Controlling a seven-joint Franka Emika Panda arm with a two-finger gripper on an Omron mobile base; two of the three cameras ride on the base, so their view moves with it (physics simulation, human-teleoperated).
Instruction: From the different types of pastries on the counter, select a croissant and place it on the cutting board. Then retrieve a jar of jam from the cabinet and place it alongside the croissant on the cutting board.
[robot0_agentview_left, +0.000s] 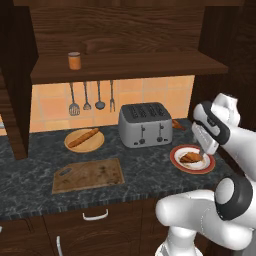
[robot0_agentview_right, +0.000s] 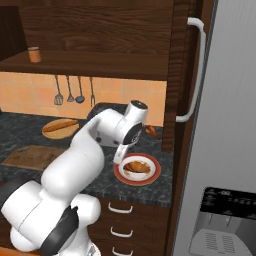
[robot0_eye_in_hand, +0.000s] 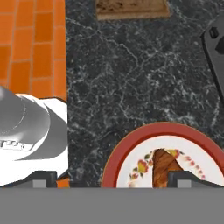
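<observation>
Counter (robot0_agentview_left: 30, 172): dark speckled stone worktop carrying all items below except the jar of jam.
Croissant (robot0_agentview_left: 191, 158): golden-brown, lying on a red-rimmed floral plate (robot0_agentview_left: 176, 161) at 3 o'clock of the toaster, near the counter's front edge.
Gripper (robot0_agentview_left: 205, 150): hangs just above the croissant at the plate's 1 o'clock side; the fingers are parted. The hand view shows the fingertips at its lower edge, with the plate rim and one end of the croissant below.
Cutting board (robot0_agentview_left: 88, 175): brown, stained, bare, at 7 o'clock of the toaster, well apart from the plate.
Toaster (robot0_agentview_left: 145, 124): grey, four-slot, between board and plate.
Long loaf (robot0_agentview_left: 83, 137): on a round wooden plate (robot0_agentview_left: 72, 145), at 12 o'clock of the board.
Jar of jam (robot0_agentview_left: 74, 60): orange, upright on the cabinet (robot0_agentview_left: 150, 64) shelf, above the hanging utensils (robot0_agentview_left: 91, 97).
</observation>
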